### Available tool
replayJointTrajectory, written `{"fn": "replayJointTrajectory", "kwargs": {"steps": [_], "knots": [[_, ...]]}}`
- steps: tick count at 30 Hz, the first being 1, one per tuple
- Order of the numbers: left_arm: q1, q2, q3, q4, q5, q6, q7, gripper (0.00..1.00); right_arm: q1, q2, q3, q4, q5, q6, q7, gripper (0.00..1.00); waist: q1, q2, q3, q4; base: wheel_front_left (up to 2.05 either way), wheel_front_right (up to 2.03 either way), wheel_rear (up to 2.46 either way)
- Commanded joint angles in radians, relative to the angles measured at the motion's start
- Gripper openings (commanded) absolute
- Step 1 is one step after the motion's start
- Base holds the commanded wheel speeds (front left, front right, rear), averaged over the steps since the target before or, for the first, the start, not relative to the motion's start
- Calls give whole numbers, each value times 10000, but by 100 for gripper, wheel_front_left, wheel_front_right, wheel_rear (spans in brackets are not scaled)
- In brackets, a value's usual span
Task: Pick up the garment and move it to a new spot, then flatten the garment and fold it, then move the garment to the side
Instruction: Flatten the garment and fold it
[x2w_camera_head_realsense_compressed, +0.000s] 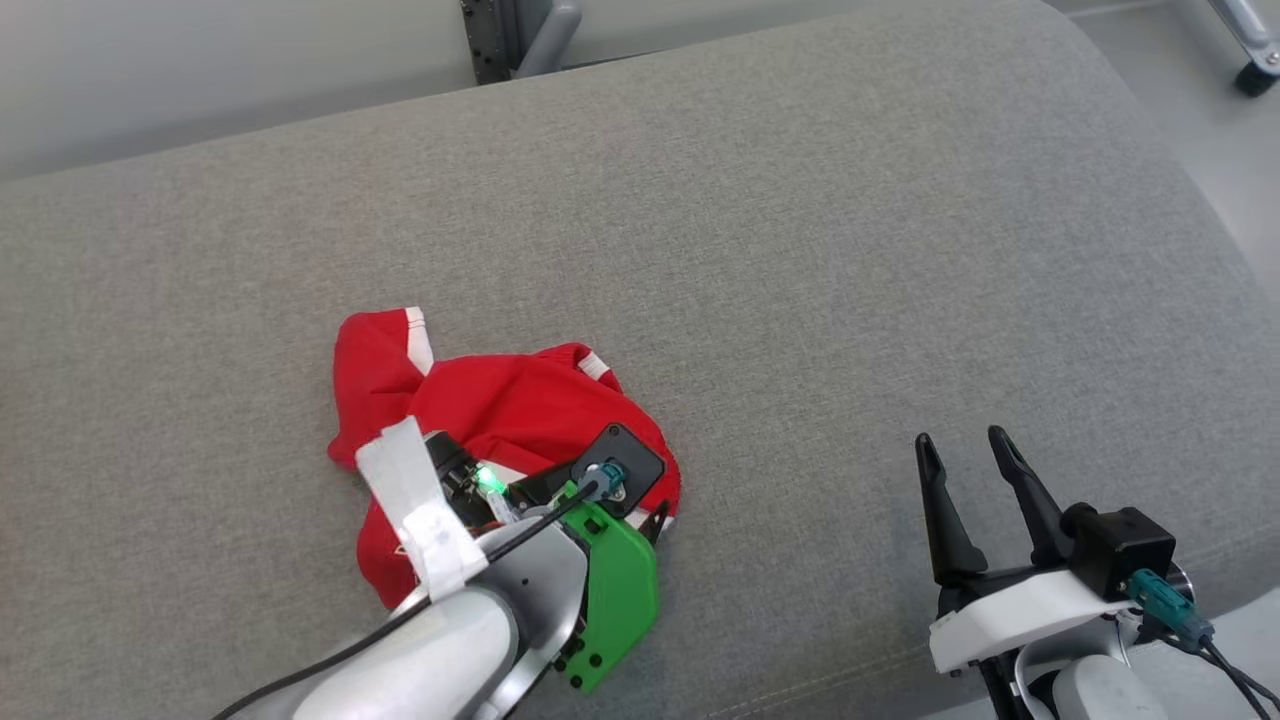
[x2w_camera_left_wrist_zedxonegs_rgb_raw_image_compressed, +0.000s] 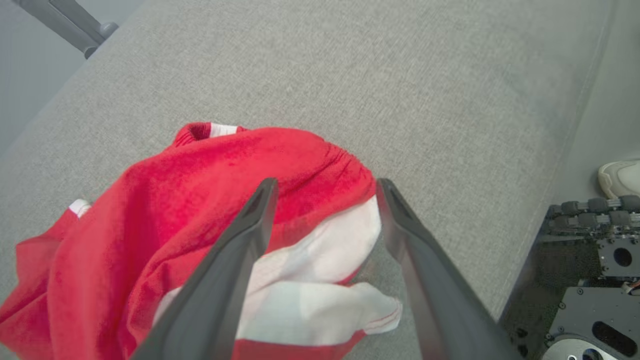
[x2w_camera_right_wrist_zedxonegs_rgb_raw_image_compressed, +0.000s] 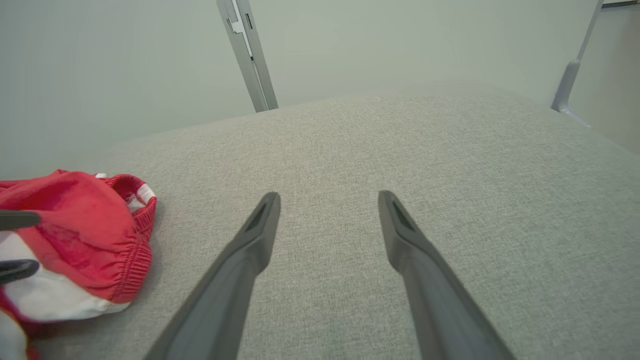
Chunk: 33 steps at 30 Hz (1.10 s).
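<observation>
A: Largest item?

B: Grey cushion (x2w_camera_head_realsense_compressed: 800, 250), running across the whole head view, edge to edge.

A: Next?

B: Red garment (x2w_camera_head_realsense_compressed: 500, 400) with white bands, lying lower left of centre as a crumpled heap with its elastic hem bunching. I am judging the flattening, the folding and the move to the side as all waiting. Whether the heap is sitting in its new spot, I cannot tell.

A: Grippers?

B: Left gripper (x2w_camera_left_wrist_zedxonegs_rgb_raw_image_compressed: 326, 186) is hovering over the heap with fingers spread wide, gripping nothing, the cloth lying loose beneath them. Right gripper (x2w_camera_head_realsense_compressed: 960, 438) is waiting at lower right, likewise spread and empty, well apart from the garment.

A: Smaller entries?

B: Metal post (x2w_camera_head_realsense_compressed: 520, 35) is standing at top centre, beyond the cushion. A caster wheel (x2w_camera_head_realsense_compressed: 1255, 78) is showing at upper right. A pale shoe (x2w_camera_left_wrist_zedxonegs_rgb_raw_image_compressed: 620, 177) is showing at the right edge of the left wrist view.

A: Obstructions?

B: Only the left arm itself, covering the heap's lower part.
</observation>
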Motion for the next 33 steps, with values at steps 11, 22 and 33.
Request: {"fn": "replayJointTrajectory", "kwargs": {"steps": [11,22,33], "knots": [[-761,191,-524,1738,63,-987,295,91,-101,4,44,12,571,-7,-33,100,-1,53,518,-867,0,0,0],[-780,-571,65,1865,-622,-754,-665,0,-87,2,20,10,537,-7,-33,100,-1,53,332,-704,0,0,0],[-1016,-2076,2485,799,-2108,546,-2776,0,60,1,114,76,495,-7,-33,100,-1,53,10,-394,0,0,0]]}}
